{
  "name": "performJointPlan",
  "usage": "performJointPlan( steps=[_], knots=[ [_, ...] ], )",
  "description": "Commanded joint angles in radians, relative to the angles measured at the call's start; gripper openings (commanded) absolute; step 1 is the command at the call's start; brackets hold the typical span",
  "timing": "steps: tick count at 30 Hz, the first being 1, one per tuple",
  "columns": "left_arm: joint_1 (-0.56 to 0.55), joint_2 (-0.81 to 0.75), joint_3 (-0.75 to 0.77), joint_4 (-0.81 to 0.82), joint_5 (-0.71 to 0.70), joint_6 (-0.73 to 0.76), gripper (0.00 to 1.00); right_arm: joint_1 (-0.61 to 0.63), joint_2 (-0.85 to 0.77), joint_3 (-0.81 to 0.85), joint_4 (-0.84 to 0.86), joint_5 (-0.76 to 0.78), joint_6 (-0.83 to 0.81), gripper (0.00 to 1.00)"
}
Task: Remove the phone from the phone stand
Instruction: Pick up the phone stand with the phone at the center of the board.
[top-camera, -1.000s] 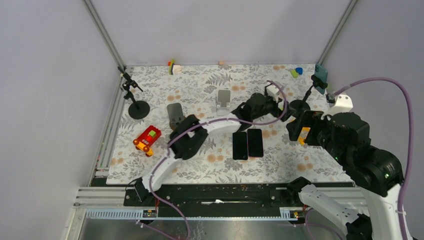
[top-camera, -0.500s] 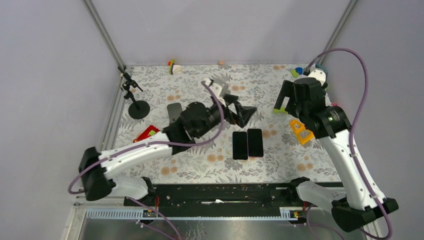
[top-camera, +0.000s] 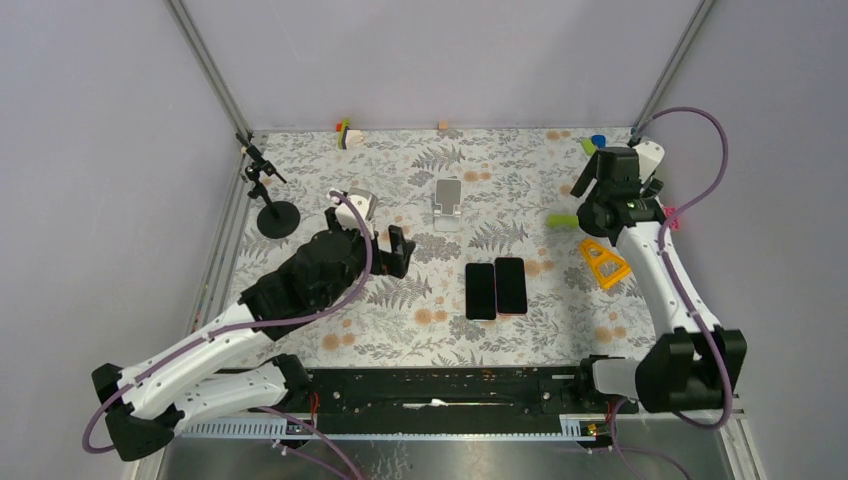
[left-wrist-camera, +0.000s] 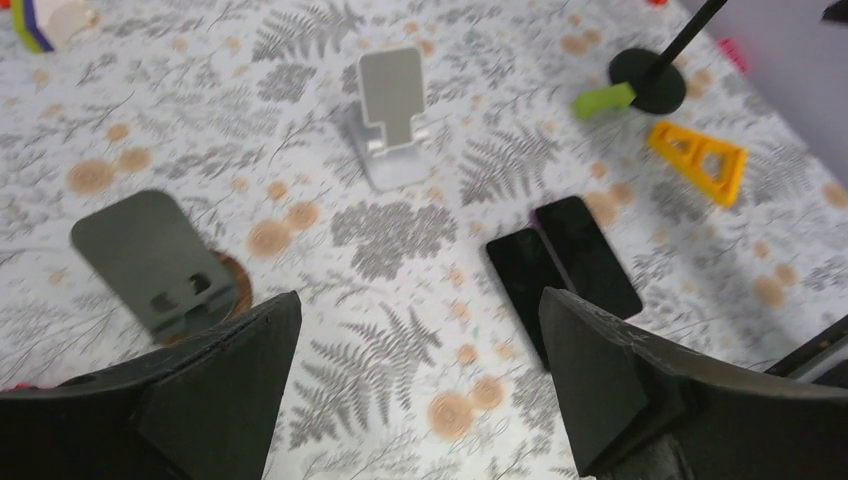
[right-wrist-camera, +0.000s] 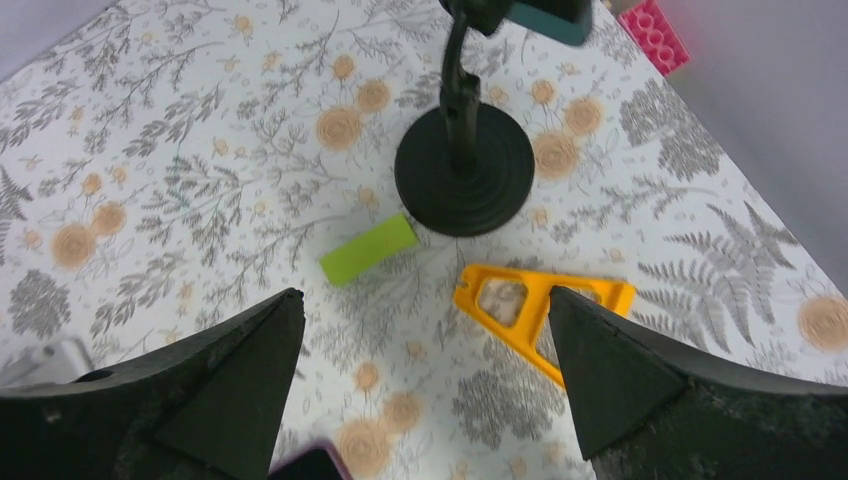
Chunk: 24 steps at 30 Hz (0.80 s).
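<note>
The phone (right-wrist-camera: 550, 20) shows only as a teal edge at the top of the right wrist view, clamped on the pole of a black round-based phone stand (right-wrist-camera: 463, 170). In the top view my right arm covers both. My right gripper (right-wrist-camera: 427, 295) (top-camera: 598, 190) hangs open above the mat, just in front of that stand's base, holding nothing. My left gripper (left-wrist-camera: 420, 300) (top-camera: 398, 255) is open and empty over the mat left of centre. Ahead of it stand a white desk stand (left-wrist-camera: 392, 115) (top-camera: 448, 203) and a grey stand (left-wrist-camera: 150, 260), both bare.
Two dark phones (top-camera: 495, 288) (left-wrist-camera: 560, 265) lie flat side by side mid-table. A green block (right-wrist-camera: 368, 250) and a yellow triangle (right-wrist-camera: 545, 305) (top-camera: 603, 263) lie by the right stand's base, and a pink brick (right-wrist-camera: 655, 35) behind it. A bare black tripod stand (top-camera: 275, 215) is at far left.
The left arm swung back from the table's middle to left of centre. The right arm moved down toward the far right corner, over the stand. Both grippers stayed open.
</note>
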Motion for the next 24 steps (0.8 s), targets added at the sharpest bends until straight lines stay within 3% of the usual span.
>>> performJointPlan(
  steps=[1,9,24],
  knots=[
    [0.011,-0.072,-0.028,-0.09,-0.06,0.01,0.99,-0.031,0.105,0.035,0.212,0.041,-0.065,0.98],
    [0.023,-0.144,-0.052,-0.134,-0.091,0.062,0.99,-0.088,0.28,0.127,0.255,0.081,-0.112,0.95],
    [0.031,-0.19,-0.085,-0.16,-0.12,0.098,0.99,-0.119,0.391,0.113,0.47,0.039,-0.185,0.89]
  ],
)
